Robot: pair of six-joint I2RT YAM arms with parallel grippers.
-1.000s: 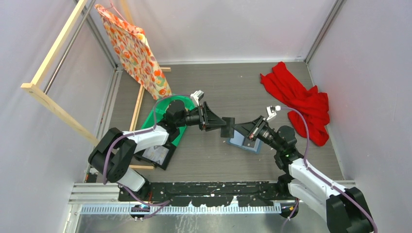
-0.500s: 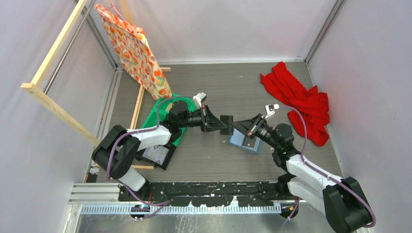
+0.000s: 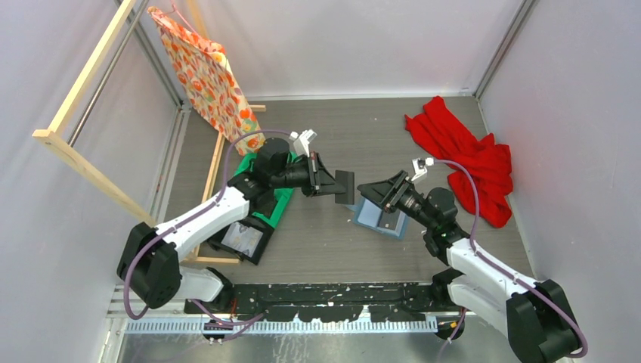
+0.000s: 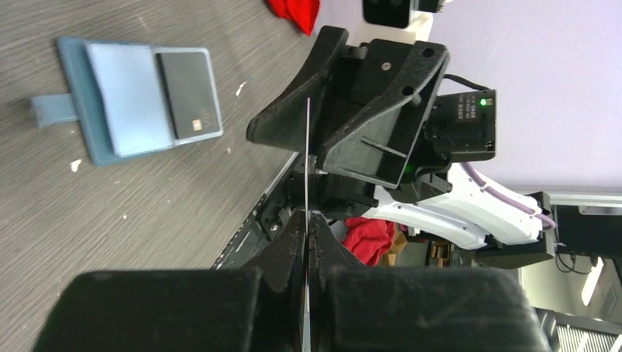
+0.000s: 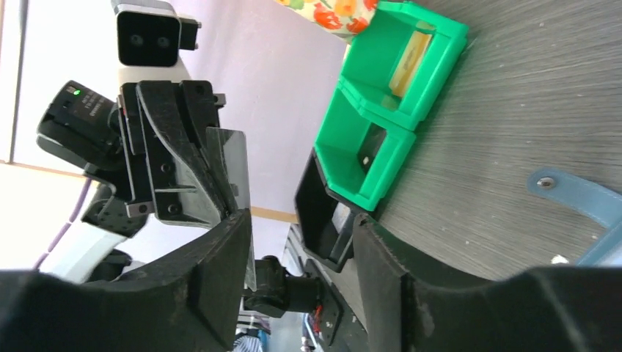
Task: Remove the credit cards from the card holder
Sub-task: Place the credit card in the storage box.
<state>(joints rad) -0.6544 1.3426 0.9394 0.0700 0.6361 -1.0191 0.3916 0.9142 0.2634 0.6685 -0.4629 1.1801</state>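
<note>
My left gripper [image 3: 333, 184] is shut on a dark credit card [image 3: 345, 184], held roughly flat above the table. In the left wrist view the card [image 4: 306, 165] shows edge-on as a thin line pinched between the fingers. Just right of it, my right gripper [image 3: 366, 190] is open, its jaws apart with nothing between them [image 5: 301, 238]. It faces the left gripper [image 5: 176, 165] and the card [image 5: 233, 165]. The blue card holder [image 3: 378, 220] lies open flat on the table under the right gripper. Another dark card [image 4: 189, 95] sits in the holder [image 4: 125, 99].
A green bin [image 3: 281, 198] and a black tray [image 3: 242, 240] sit under the left arm. A red cloth [image 3: 469, 159] lies at the back right. A floral bag [image 3: 208, 76] hangs on a wooden frame at the back left.
The left gripper shut on the card that the right gripper held. The right gripper then opened and let go. The left arm began to draw the card away.
</note>
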